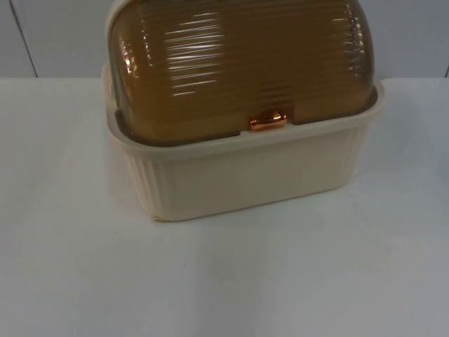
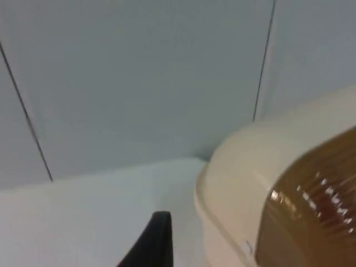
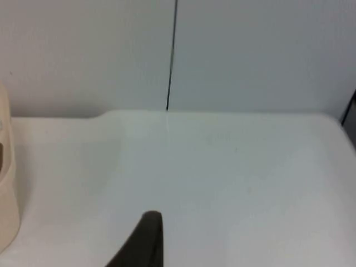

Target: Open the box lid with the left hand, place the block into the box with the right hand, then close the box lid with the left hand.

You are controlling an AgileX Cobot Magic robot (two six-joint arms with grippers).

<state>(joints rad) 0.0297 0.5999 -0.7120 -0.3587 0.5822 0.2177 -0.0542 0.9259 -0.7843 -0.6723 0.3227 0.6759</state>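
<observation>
A cream ribbed box stands at the back middle of the table. Its amber, ribbed, see-through lid is down, with a copper handle at the lid's front edge. The left wrist view has the box's cream shell and a bit of the amber lid. My left gripper hangs beside the box, apart from it. My right gripper hangs over bare table, and the box's cream side lies well away from it.
The white table stretches in front of the box and to both sides. The grey partition wall rises right behind the box, with a dark seam in it.
</observation>
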